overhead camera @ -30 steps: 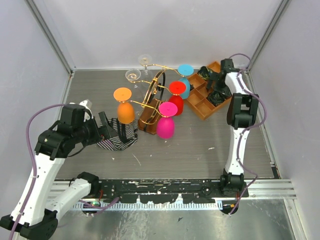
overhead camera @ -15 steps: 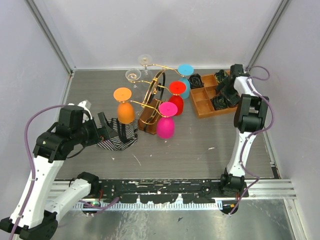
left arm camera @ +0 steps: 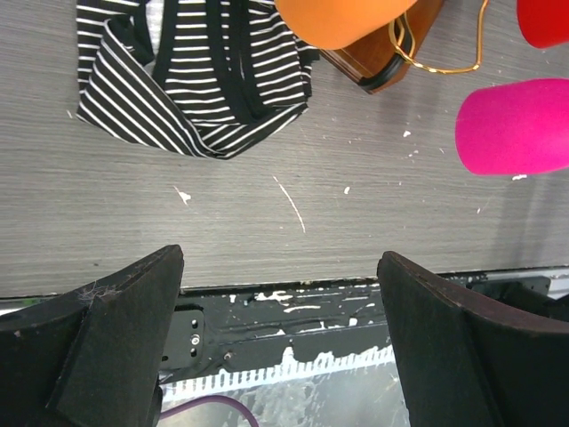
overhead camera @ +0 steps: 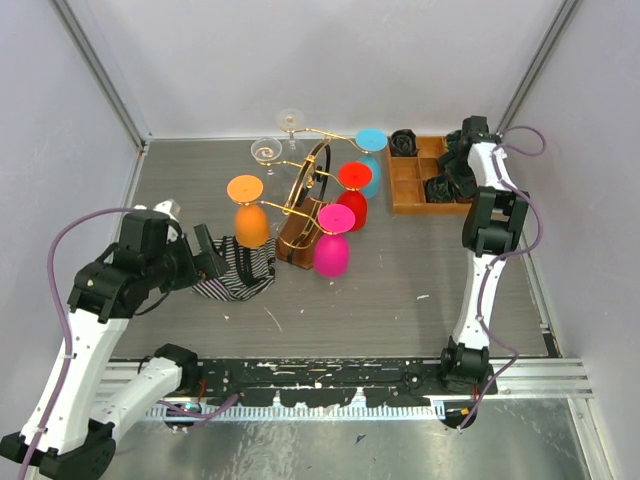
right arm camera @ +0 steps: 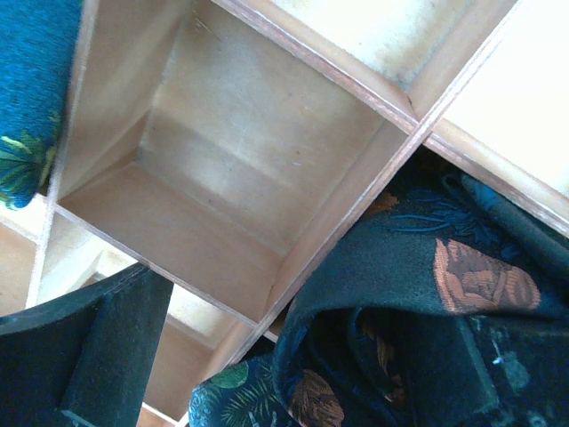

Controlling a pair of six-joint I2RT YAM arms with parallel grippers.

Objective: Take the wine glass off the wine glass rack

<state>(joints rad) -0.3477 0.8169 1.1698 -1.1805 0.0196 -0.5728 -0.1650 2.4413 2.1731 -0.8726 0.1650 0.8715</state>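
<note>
The wine glass rack point(overhead camera: 308, 190), gold curly wire with a dark hoop, stands on a brown wooden base point(overhead camera: 293, 240) mid-table. Upside-down glasses hang on it: orange point(overhead camera: 248, 214), pink point(overhead camera: 331, 244), red point(overhead camera: 352, 196), blue point(overhead camera: 371, 158) and two clear ones point(overhead camera: 266, 150). My left gripper point(overhead camera: 210, 252) is open and empty, left of the rack and over a striped cloth point(overhead camera: 240, 272). In the left wrist view the gripper point(left arm camera: 280, 356) has the orange glass point(left arm camera: 342, 20), pink glass point(left arm camera: 516, 124) and base point(left arm camera: 378, 64) ahead. My right gripper point(overhead camera: 452, 172) is open over the tray.
An orange compartmented wooden tray point(overhead camera: 405, 185) sits at the back right with dark floral cloths point(overhead camera: 403, 141) in it. The right wrist view shows my gripper point(right arm camera: 293, 374) astride a tray divider point(right arm camera: 356, 200) and a dark cloth point(right arm camera: 400, 294). Walls stand close behind and to the right.
The right arm swung toward the back right corner. The wooden tray turned from a slant to square and shifted toward the back wall. The left arm barely moved.
</note>
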